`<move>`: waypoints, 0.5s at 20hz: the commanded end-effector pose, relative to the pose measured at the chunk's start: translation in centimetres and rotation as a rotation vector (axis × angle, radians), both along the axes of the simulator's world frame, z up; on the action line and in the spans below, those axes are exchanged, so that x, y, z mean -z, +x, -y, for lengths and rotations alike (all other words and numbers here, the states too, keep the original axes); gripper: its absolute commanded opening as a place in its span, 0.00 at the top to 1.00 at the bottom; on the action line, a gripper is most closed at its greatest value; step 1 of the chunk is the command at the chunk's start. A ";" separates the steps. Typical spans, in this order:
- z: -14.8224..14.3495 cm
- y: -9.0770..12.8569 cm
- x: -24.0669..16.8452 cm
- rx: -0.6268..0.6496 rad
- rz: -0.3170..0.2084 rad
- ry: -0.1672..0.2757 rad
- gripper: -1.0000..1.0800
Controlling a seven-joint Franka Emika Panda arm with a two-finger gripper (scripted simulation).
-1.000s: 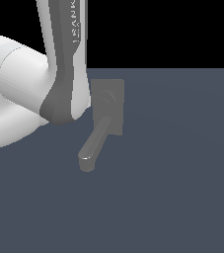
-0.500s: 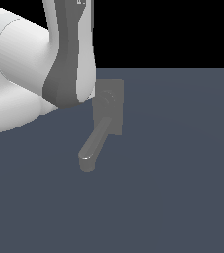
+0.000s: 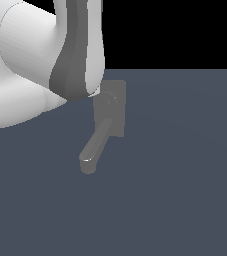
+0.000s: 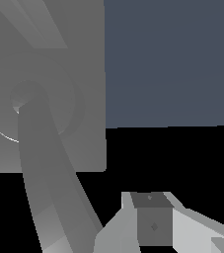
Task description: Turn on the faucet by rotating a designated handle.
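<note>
The grey faucet stands mid-scene, its rectangular base block upright and its thick spout reaching down toward the exterior view's left. In the wrist view the handle runs as a grey rod from the round hub on the base block toward the camera. Close beside the rod's near end is one finger of my gripper, apart from the rod. The other finger is hidden. The exterior view shows only the white arm, which covers the gripper.
The faucet sits on a flat blue-grey floor. The bulky white arm links fill the upper part of the exterior view's left and overlap the base block's corner.
In the exterior view the arm's grey-striped link has risen and shifted slightly toward the right. The faucet, spout and hub have not moved.
</note>
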State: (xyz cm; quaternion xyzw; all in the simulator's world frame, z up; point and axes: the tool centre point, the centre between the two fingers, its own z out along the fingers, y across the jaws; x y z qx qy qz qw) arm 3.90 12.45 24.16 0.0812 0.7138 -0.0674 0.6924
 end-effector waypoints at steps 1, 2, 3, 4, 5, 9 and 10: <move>0.7 0.3 -1.7 0.004 0.023 -0.001 1.00; 1.0 0.2 -2.0 0.003 0.023 0.000 1.00; 1.2 0.2 -2.2 0.003 0.024 0.000 1.00; 1.4 0.1 -2.5 0.003 0.025 0.000 1.00; 1.7 0.1 -2.8 0.003 0.026 0.000 1.00; 2.6 -0.1 -3.8 0.002 0.029 0.000 1.00; 2.9 -0.1 -4.1 0.002 0.030 0.000 1.00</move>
